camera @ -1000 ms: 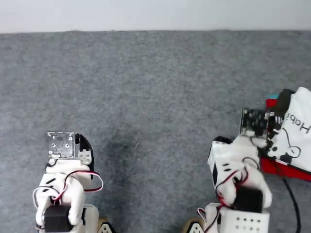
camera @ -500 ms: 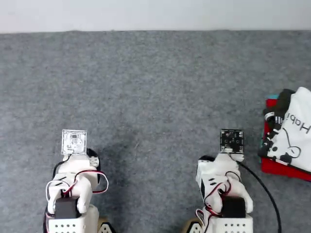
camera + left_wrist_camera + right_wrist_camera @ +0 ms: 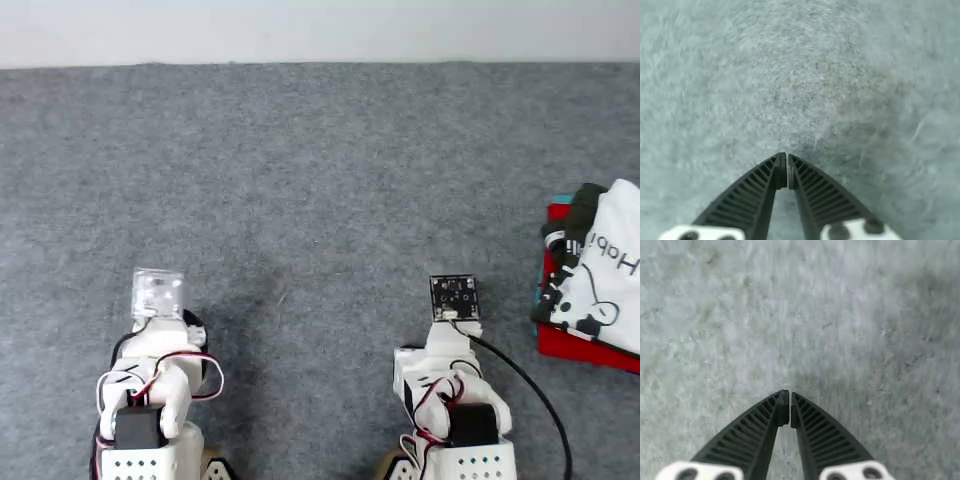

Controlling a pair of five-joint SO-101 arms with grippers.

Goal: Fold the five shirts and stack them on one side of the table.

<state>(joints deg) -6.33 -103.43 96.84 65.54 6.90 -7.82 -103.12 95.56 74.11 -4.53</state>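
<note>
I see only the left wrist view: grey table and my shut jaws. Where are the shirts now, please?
Observer: The stack of shirts lies at the right edge of the table, on the robot's right side, well away from your arm.
Operator: Thank you. Is the other arm holding something?
Observer: No. The right gripper hangs over bare table near the robot's base, with its jaws shut on nothing.
</note>
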